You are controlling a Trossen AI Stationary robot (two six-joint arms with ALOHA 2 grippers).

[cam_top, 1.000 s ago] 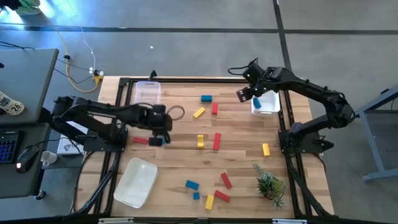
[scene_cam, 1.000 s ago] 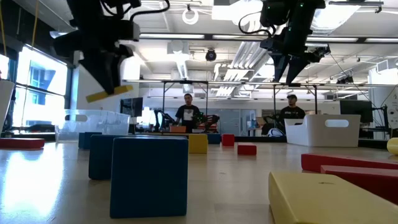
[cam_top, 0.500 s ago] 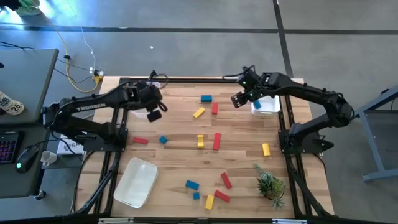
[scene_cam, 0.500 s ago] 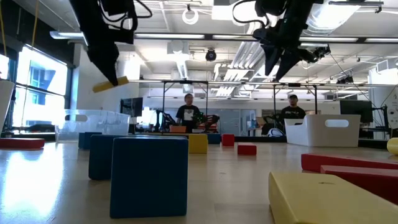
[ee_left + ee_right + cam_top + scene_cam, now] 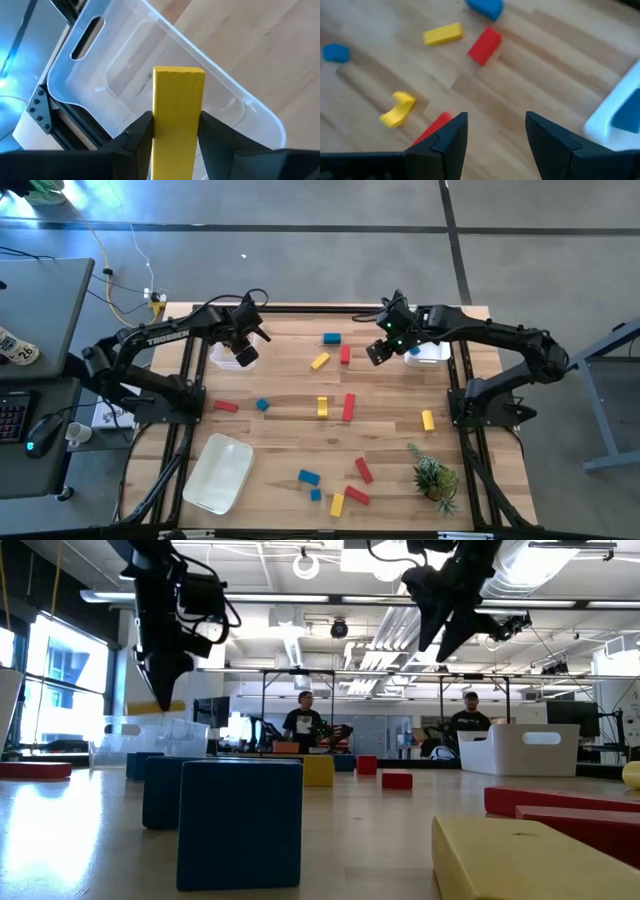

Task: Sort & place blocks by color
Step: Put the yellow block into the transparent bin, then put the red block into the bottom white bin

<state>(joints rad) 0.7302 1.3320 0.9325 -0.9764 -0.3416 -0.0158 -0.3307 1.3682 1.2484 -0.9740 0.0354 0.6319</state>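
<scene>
While both arms hang above the far half of the wooden table (image 5: 290, 410), the widest bare stretch of wood lies right of the middle, toward the plant. Far-left corner: a clear bin (image 5: 228, 333), hard against the table's black frame. Left gripper (image 5: 243, 346) hovers over this bin, pinching a yellow bar (image 5: 176, 120) between its fingers; in the left wrist view the bar stands directly above the bin's floor, which shows nothing inside. Far-right corner: a white bin (image 5: 432, 348) with something blue in it (seen at the edge of the right wrist view). Right gripper (image 5: 378, 348) hangs just inboard of that bin, fingers spread apart and empty, above open wood.

Near-left: a white tray (image 5: 218, 471), tilted against the table edge. Near-right: a small green plant (image 5: 434, 475), close to the frame.

Loose blocks, all apart from one another:
- far middle, near the right gripper: blue block (image 5: 331, 338), yellow block (image 5: 320, 361), red block (image 5: 345, 354)
- centre: notched yellow block (image 5: 322, 407) beside a long red bar (image 5: 349, 406)
- left of centre: red bar (image 5: 226, 406), small blue cube (image 5: 262, 405)
- right side: a lone yellow block (image 5: 428, 419)
- near edge: a cluster of blue, red and yellow pieces (image 5: 336, 483), crowding the middle of that edge.

Low view: two people (image 5: 303, 721) stand in the room well beyond the table.
</scene>
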